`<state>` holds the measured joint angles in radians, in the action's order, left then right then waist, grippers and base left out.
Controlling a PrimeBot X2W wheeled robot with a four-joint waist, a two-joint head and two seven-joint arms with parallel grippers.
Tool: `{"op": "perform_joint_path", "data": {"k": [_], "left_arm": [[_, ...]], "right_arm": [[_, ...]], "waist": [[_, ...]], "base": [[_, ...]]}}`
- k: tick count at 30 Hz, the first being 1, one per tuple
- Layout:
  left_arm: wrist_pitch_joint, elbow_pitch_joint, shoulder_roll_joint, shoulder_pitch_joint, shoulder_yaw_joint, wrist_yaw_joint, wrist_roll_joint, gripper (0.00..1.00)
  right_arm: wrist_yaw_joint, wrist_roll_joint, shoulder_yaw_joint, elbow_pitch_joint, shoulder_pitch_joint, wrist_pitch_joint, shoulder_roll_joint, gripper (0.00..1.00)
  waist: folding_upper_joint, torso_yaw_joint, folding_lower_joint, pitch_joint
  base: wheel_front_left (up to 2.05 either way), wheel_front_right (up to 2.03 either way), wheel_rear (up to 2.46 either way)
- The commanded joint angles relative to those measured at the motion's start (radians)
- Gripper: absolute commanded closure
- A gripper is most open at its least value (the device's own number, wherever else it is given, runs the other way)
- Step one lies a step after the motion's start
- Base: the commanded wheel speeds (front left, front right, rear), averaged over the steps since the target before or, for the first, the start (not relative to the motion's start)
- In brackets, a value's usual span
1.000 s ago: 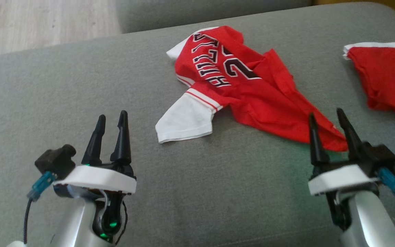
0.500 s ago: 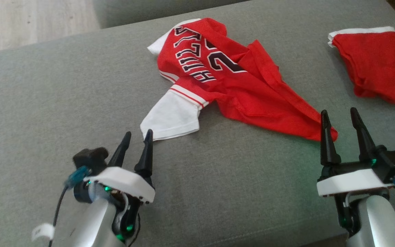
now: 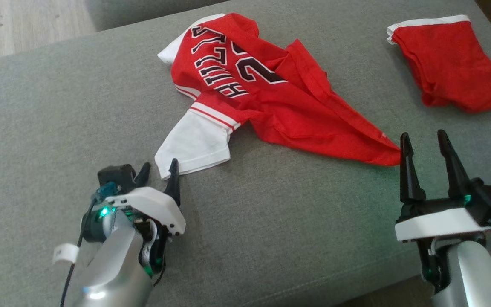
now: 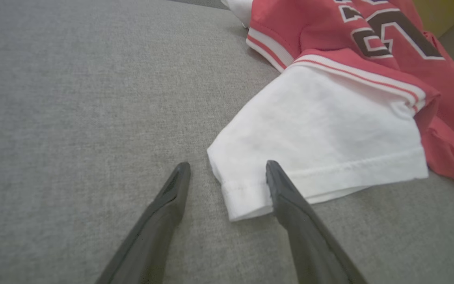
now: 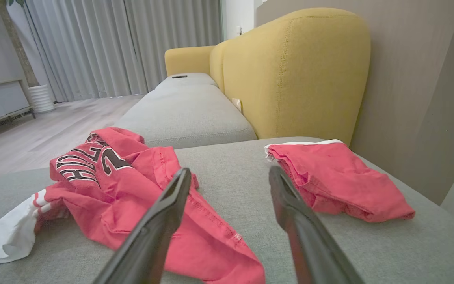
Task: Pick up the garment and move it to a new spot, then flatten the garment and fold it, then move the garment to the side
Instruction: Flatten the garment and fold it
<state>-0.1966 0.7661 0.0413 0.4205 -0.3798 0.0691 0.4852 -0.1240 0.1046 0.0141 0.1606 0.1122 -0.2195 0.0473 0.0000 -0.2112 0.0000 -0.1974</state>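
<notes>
The garment [image 3: 279,102], a red jersey with black lettering and white sleeves, lies crumpled on the grey sofa seat [image 3: 49,111]. My left gripper [image 3: 159,168] is open, its fingers straddling the near corner of the white sleeve [image 4: 317,134], low over the seat. My right gripper [image 3: 424,143] is open and empty, just right of the jersey's red hem tip [image 3: 388,155], and held above the cushion. In the right wrist view the garment [image 5: 132,189] spreads to the left of the fingers.
A second red piece with a white band [image 3: 446,64] lies at the far right of the seat, also visible as red cloth [image 5: 329,177]. A yellow backrest [image 5: 294,67] rises behind. Wooden floor [image 3: 19,21] lies beyond the seat's left edge.
The head camera has shifted, sliding the scene left. My left gripper has advanced and lowered to the white sleeve's corner. The right gripper has stayed open near the hem tip.
</notes>
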Motion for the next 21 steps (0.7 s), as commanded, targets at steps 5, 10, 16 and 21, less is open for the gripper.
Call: {"op": "perform_joint_path", "data": {"k": [5, 10, 16, 21], "left_arm": [[0.006, 0.039, 0.010, 0.047, -0.011, -0.014, -0.012, 0.00], [0.003, 0.055, 0.009, 0.054, -0.026, -0.040, 0.005, 1.00], [-0.052, -0.006, 0.009, 0.051, -0.019, -0.067, 0.048, 1.00], [-0.064, -0.125, 0.009, 0.024, 0.010, -0.070, 0.049, 1.00]], "right_arm": [[-0.007, -0.001, -0.006, -0.037, 0.039, 0.003, 0.003, 0.00], [-0.007, -0.005, 0.007, -0.031, 0.044, 0.006, 0.003, 0.00], [-0.007, -0.027, 0.039, -0.007, 0.044, 0.015, 0.003, 0.00], [-0.007, -0.075, 0.086, 0.029, 0.047, 0.039, 0.003, 0.00]], "waist": [[0.0000, -0.003, 0.0000, -0.003], [0.0000, -0.002, 0.0000, 0.001], [0.0000, 0.017, 0.0000, 0.016], [0.0000, 0.045, 0.0000, 0.026]], "base": [[0.00, 0.00, 0.00], [0.00, 0.00, 0.00], [0.00, 0.00, 0.00], [0.00, 0.00, 0.00]]}}
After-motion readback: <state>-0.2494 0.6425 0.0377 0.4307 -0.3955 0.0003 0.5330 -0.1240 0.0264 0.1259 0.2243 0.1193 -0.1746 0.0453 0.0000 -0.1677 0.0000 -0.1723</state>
